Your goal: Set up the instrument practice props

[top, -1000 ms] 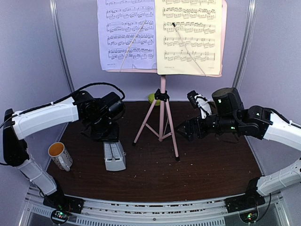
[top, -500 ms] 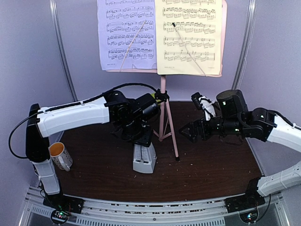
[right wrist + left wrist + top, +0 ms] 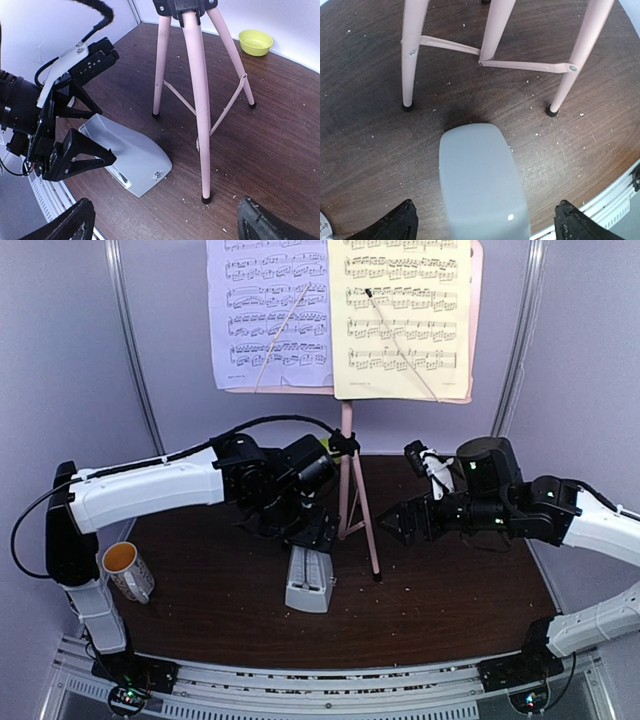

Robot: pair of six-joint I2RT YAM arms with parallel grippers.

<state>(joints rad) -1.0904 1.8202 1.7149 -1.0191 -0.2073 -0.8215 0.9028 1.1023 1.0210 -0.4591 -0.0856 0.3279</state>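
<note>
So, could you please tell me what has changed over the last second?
The left gripper swung right from near the mug, taking the metronome with it toward the stand; its jaws now stand open around it. The right gripper, stand, sheet-music pages and mug stayed about where they were.

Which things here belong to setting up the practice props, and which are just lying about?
Part of the job: pink music stand, lavender sheet, yellow sheet, grey metronome.
Lying about: white mug, yellow bowl.
</note>
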